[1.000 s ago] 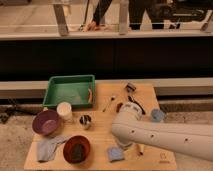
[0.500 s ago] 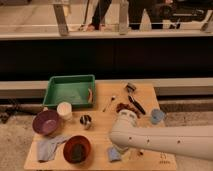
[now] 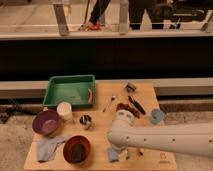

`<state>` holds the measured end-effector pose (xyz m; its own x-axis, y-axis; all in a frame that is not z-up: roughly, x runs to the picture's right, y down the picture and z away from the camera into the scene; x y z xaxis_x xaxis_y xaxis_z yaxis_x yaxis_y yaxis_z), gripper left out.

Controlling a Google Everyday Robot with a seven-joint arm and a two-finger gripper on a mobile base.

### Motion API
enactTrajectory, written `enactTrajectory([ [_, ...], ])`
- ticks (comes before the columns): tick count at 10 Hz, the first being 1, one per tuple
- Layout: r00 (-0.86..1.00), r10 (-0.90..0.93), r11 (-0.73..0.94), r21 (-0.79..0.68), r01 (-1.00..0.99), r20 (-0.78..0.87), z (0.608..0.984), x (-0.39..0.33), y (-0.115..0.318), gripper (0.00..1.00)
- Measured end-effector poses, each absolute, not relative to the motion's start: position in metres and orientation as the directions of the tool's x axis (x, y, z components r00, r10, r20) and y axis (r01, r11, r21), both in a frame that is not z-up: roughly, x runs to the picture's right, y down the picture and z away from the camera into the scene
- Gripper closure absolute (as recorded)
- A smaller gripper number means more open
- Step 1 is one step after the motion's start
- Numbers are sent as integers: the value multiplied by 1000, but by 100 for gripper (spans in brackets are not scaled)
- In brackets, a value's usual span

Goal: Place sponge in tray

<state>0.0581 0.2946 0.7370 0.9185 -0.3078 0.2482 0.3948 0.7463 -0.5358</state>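
Observation:
A small light-blue sponge lies near the front edge of the wooden table, partly hidden under my arm. The green tray stands at the back left of the table, with a thin orange item along its right wall. My gripper is low over the table right beside the sponge, at the end of the thick white arm that comes in from the right. The arm covers most of the gripper.
A white cup, a purple bowl, a red bowl with something dark in it and a blue cloth stand on the left. A small metal cup, a spoon, dark utensils and a blue cup are mid and right.
My arm has moved a little down and toward the front edge, and it now covers more of the sponge. Nothing else on the table has moved.

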Motion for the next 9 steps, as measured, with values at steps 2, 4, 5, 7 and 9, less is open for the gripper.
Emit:
enactTrajectory([
  [2, 921, -301, 752, -533, 388, 247, 739, 56, 294, 20],
  [4, 921, -297, 754, -531, 387, 251, 740, 54, 295, 20],
  [5, 920, -296, 755, -528, 389, 255, 743, 53, 297, 20],
  [7, 919, -295, 757, -524, 391, 261, 745, 52, 300, 20],
  [9, 919, -293, 760, -518, 391, 265, 746, 51, 301, 20],
])
